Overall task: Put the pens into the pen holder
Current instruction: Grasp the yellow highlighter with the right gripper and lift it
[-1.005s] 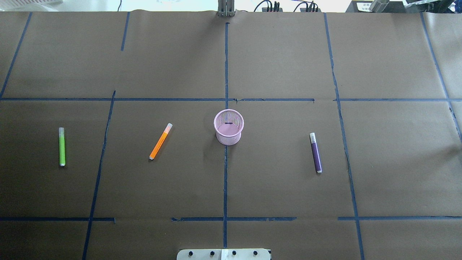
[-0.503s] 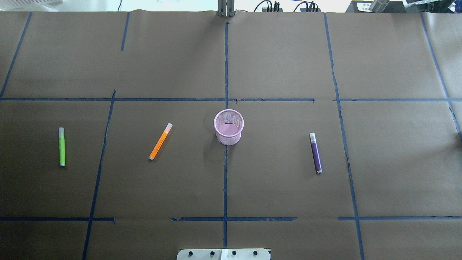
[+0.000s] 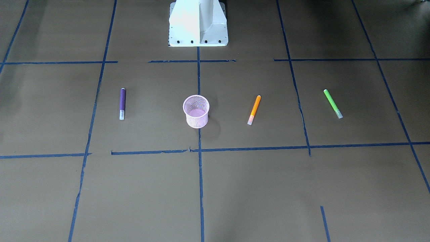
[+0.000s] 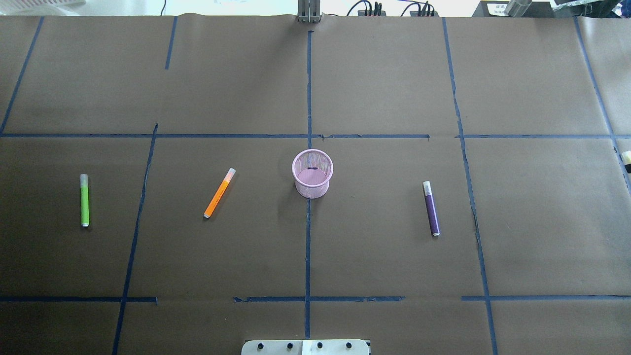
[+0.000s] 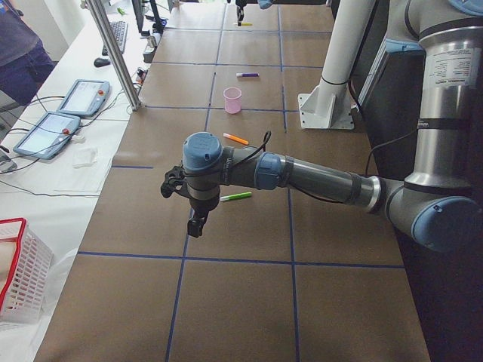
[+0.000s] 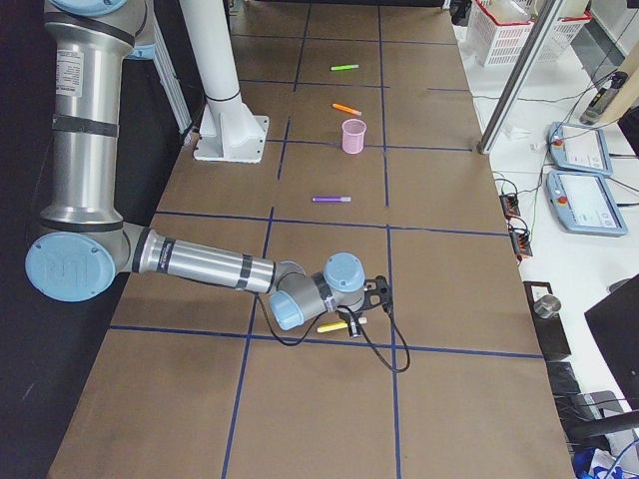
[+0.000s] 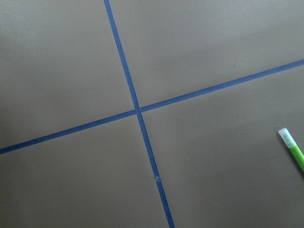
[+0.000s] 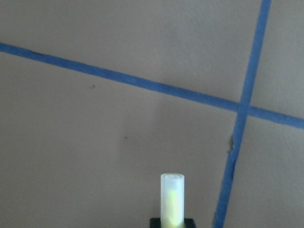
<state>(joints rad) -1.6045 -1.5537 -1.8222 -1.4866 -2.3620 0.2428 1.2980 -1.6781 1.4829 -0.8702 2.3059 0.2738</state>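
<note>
Pens are seen lying flat on the brown-papered table in the front-facing view. A purple pen is found to the view's left of the pink mesh pen holder, an orange pen near it on the other side, and a green pen farther out. None of them is touching the holder, which is stood upright on a blue tape line in front of the white robot base. In the overhead view the green and orange pens are shown left of the holder and the purple one right of it. The pale cap of a yellow pen is cut by the right edge. In the exterior left view the near left arm is stretched over the table, with the left gripper hung above the paper near the green pen. Whether its fingers are spread or pressed together cannot be told. In the exterior right view the right gripper is held low at the near table end, the yellow pen at its tip, well apart from the holder. In the left wrist view a tape crossing and the green pen's capped end are shown. In the right wrist view the yellow pen is seen pinched at the bottom edge, cap pointing forward over the paper.
</note>
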